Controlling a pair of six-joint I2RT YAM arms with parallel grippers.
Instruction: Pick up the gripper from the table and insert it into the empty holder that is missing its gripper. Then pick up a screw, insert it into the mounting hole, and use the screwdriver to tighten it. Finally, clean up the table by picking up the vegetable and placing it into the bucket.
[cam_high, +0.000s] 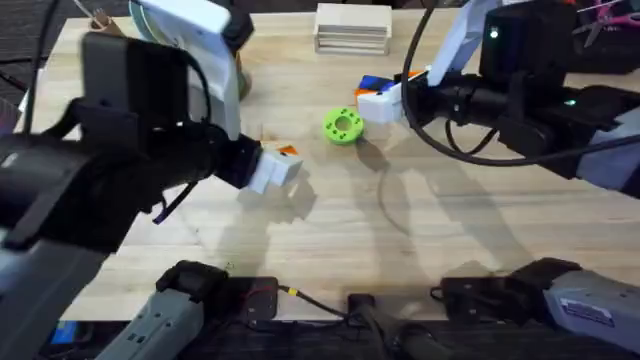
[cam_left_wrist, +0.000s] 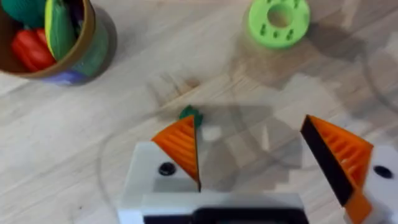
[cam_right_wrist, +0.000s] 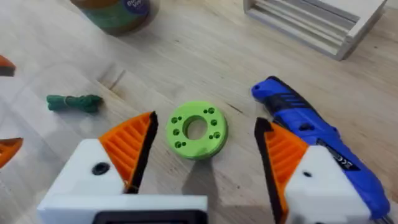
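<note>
Wooden table (cam_high: 420, 240) seen from above, w/ two robot arms reaching in from the near edge. At far left the left arm rises big, dark and blurred close under the camera; its gripper (cam_high: 272, 168) sits left of center, white fingers w/ orange ribbed pads. In the left wrist view that left gripper (cam_left_wrist: 261, 155) hangs over bare wood, jaws spread wide w/ nothing between them; one orange pad (cam_left_wrist: 180, 146) is nearer the middle, the other off to the side. The vegetable (cam_left_wrist: 190, 114), small and dark green, peeks out just behind the tip of that pad, lying on the table; can't tell if it touches the pad. The bucket (cam_left_wrist: 59, 43), a round can w/ a yellow-orange rim, stands upright well apart from the gripper and already holds red, green and teal toy pieces. Near table center lies a lime-green disc (cam_high: 343, 125) w/ holes, flat on the wood. Just right of it is the right gripper (cam_high: 378, 103), jaws also spread and pinching nothing. In the right wrist view the right gripper (cam_right_wrist: 205, 149) hovers above the disc (cam_right_wrist: 196, 130), which shows between the two orange pads. The screwdriver (cam_right_wrist: 317, 134), bright blue, lies on the table beside one finger, partly covered by it. The vegetable (cam_right_wrist: 74, 102) lies further off on the wood, apart from the disc. A pale slatted wood block (cam_high: 352, 28) rests at the table's far edge, center-right.
</note>
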